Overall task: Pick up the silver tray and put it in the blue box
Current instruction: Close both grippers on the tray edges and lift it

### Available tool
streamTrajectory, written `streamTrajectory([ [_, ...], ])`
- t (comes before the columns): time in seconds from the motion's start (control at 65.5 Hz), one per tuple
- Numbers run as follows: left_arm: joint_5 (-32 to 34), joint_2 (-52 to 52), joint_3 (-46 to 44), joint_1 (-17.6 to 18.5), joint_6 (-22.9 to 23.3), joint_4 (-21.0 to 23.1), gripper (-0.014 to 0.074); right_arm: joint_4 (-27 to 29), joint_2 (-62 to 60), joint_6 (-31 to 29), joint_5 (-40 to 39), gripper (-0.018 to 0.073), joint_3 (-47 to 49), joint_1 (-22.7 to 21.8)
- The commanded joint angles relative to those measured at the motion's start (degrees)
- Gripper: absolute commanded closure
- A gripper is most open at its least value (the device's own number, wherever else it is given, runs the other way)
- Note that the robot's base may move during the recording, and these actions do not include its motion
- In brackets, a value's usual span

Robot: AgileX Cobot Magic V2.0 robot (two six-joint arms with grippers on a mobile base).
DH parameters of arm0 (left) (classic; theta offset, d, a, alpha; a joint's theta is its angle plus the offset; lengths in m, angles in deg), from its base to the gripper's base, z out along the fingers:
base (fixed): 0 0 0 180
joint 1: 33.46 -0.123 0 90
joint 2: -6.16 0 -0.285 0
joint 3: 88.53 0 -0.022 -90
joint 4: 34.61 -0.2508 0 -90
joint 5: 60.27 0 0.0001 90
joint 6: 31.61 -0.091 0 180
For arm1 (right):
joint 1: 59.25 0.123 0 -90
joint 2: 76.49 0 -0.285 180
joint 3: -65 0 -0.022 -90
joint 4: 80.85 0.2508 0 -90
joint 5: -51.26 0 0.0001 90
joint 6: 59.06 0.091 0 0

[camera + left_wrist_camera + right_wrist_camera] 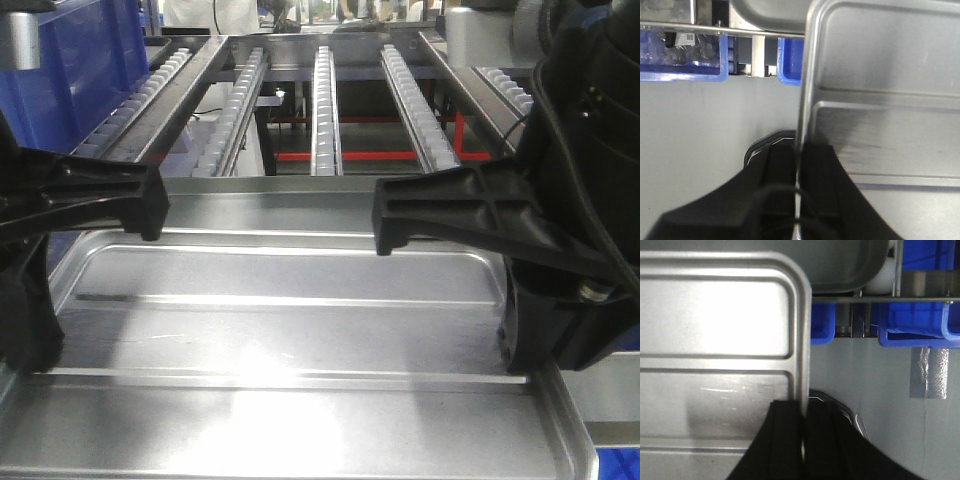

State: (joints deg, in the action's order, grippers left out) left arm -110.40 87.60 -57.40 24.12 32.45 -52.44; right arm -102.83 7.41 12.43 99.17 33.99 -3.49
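Observation:
The silver tray (pixel 290 340) fills the lower front view, shiny, with two long ridges across its floor. My left gripper (pixel 35 355) is shut on its left rim and my right gripper (pixel 515 350) is shut on its right rim. In the left wrist view the black fingers pinch the silver tray's (pixel 890 75) edge at the left gripper (pixel 799 150). The right wrist view shows the same grip by the right gripper (pixel 803 407) on the tray (pixel 715 315). A big blue box (pixel 80 70) stands at the far left.
Roller conveyor rails (pixel 325 110) run away ahead of the tray. Under the tray lies a grey surface (pixel 700 120). Beyond it, blue bins (pixel 680 60) (pixel 920 325) sit beneath a rack holding a duller grey tray (pixel 850 265). A blue corner (pixel 620 465) shows at bottom right.

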Motion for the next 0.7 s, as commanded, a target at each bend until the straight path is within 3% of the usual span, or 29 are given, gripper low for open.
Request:
streamTrajectory([
  [0.0,4.0,-1.7,-1.6,0.7,0.7,0.3,0.061,-1.4,-1.4,-0.2,-4.0,0.0506,1.6,0.1],
  [0.687,4.0,-1.7,-1.6,0.7,0.7,0.3,0.061,-1.4,-1.4,-0.2,-4.0,0.0506,1.6,0.1],
])
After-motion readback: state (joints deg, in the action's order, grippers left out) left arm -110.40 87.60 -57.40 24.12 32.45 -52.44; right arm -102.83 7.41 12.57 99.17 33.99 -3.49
